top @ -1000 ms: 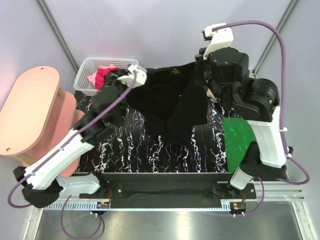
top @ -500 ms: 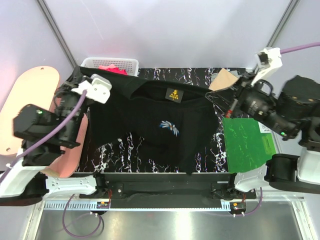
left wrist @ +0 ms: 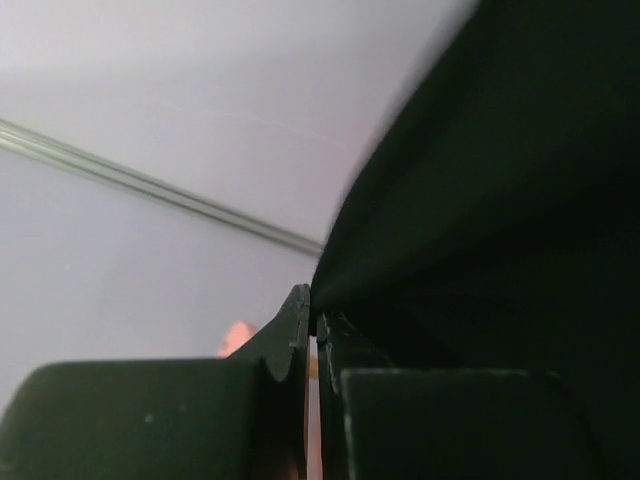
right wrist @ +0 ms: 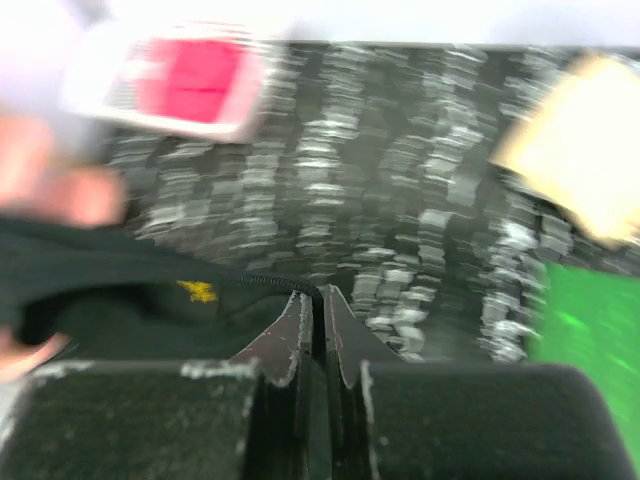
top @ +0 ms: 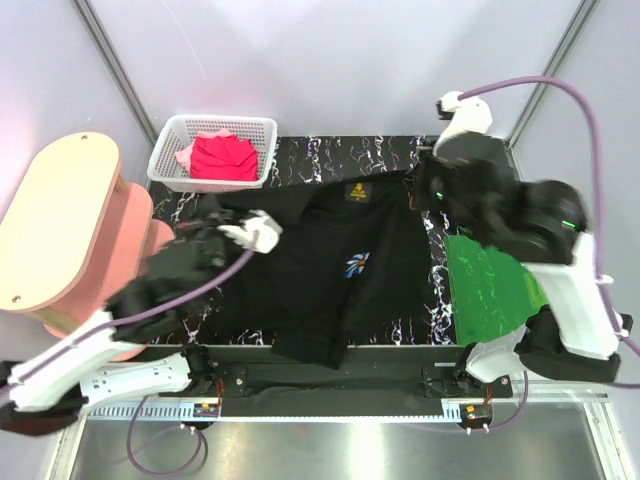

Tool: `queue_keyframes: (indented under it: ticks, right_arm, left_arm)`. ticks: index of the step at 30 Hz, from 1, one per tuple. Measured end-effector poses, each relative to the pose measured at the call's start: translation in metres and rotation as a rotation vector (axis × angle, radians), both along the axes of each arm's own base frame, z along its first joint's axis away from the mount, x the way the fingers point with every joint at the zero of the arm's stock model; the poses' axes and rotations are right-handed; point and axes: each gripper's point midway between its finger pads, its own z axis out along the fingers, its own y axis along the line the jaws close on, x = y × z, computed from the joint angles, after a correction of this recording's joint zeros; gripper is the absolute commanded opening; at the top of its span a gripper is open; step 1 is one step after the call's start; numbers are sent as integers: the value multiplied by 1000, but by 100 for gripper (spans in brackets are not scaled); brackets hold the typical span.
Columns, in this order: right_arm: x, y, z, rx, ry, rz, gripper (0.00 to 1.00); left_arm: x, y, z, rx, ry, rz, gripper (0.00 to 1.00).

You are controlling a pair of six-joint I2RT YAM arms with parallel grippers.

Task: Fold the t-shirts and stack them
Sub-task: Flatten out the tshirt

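Left tool and right tool each clamp the black t-shirt, jaws pressed together on its fabric.
It spreads across the surface, hem at 6 o'clock. From above, the arms hide both grips. A red t-shirt fills the basket at 11 o'clock. The right wrist view is blurred.

Bright, even light with soft shadows in the overhead view. The right wrist view smears with motion blur, worst at 10 and 2 o'clock; the left wrist view's black t-shirt reads featureless and soft.
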Motion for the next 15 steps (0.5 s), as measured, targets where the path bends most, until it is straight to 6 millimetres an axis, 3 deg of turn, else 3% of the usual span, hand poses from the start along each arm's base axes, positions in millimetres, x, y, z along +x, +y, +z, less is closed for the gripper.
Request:
queue_keyframes:
  ticks: [3, 6, 10, 15]
  right_arm:
    - [41, -22, -53, -144, 94, -151, 0]
    - [75, -33, -122, -222, 235, -223, 0]
    - [113, -57, -203, -236, 390, -316, 0]
    - [132, -69, -251, -286, 455, -375, 0]
  left_arm:
    - [36, -2, -67, 94, 119, 82, 0]
    - [84, -1, -111, 118, 211, 168, 0]
    - [141, -24, -147, 124, 254, 167, 0]
    - [220, -54, -171, 168, 257, 188, 0]
